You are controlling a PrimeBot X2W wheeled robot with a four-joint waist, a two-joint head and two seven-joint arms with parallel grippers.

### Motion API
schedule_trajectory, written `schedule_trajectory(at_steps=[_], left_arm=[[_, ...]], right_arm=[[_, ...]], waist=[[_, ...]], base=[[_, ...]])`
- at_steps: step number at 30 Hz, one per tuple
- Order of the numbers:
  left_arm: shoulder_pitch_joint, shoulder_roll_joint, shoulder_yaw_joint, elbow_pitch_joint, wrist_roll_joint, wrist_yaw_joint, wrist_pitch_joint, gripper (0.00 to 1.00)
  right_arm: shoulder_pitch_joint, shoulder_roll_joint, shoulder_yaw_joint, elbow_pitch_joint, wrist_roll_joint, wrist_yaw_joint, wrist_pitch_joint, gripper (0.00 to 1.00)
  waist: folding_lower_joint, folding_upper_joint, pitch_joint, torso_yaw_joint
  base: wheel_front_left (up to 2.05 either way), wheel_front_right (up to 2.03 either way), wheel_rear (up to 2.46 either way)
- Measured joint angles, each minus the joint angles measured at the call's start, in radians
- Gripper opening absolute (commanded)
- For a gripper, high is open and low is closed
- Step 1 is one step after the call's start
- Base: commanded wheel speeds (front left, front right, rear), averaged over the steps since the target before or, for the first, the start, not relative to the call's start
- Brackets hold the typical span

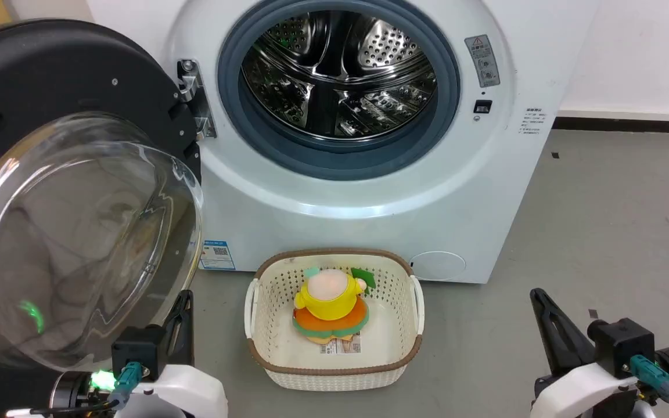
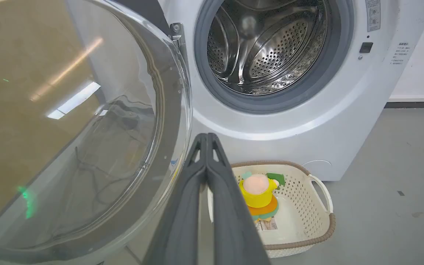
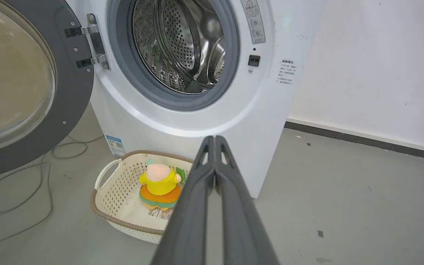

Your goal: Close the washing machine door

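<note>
The washing machine door stands swung wide open at the left of the washing machine, so the whole closing swing is yet to do. The left claw, fingers together and empty, sits just beside the door's glass; the right claw, also together and empty, faces the machine's front

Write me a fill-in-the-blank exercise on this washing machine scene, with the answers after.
1. The washing machine door stands wide ____.
2. The steel drum of the washing machine looks ____ of laundry.
3. The left gripper and the right gripper each have their jaws ____.
4. The plush toy sits in a basket on the ____.
Missing words: open; empty; shut; floor.
</note>
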Motion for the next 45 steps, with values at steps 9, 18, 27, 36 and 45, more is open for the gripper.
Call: schedule_trajectory(at_steps=[9, 18, 27, 36, 45], left_arm=[[0.000, 0.000, 0.000, 0.000, 0.000, 0.000, 0.000, 0.00], [0.001, 0.000, -0.003, 0.002, 0.000, 0.002, -0.001, 1.00], [0.001, 0.000, -0.014, 0.004, 0.000, 0.011, -0.019, 1.00], [0.001, 0.000, -0.022, 0.005, 0.000, 0.021, -0.038, 1.00], [0.001, 0.000, -0.034, 0.006, 0.000, 0.033, -0.060, 1.00]], right_arm=[[0.000, 0.000, 0.000, 0.000, 0.000, 0.000, 0.000, 0.00], [0.001, 0.000, 0.001, 0.002, 0.002, 0.000, -0.001, 1.00], [0.001, -0.001, 0.001, 0.003, 0.011, 0.000, -0.018, 1.00], [0.001, -0.004, 0.004, 0.003, 0.026, 0.000, -0.037, 1.00], [0.003, -0.011, 0.011, 0.002, 0.046, 0.000, -0.059, 1.00]], waist=[[0.0000, 0.0000, 0.000, 0.000], [0.0000, 0.0000, 0.000, 0.000], [0.0000, 0.0000, 0.000, 0.006], [0.0000, 0.0000, -0.001, 0.025], [0.0000, 0.0000, -0.004, 0.072]], base=[[0.00, 0.00, 0.00], [0.00, 0.00, 0.00], [0.00, 0.00, 0.00], [0.00, 0.00, 0.00], [0.00, 0.00, 0.00]])
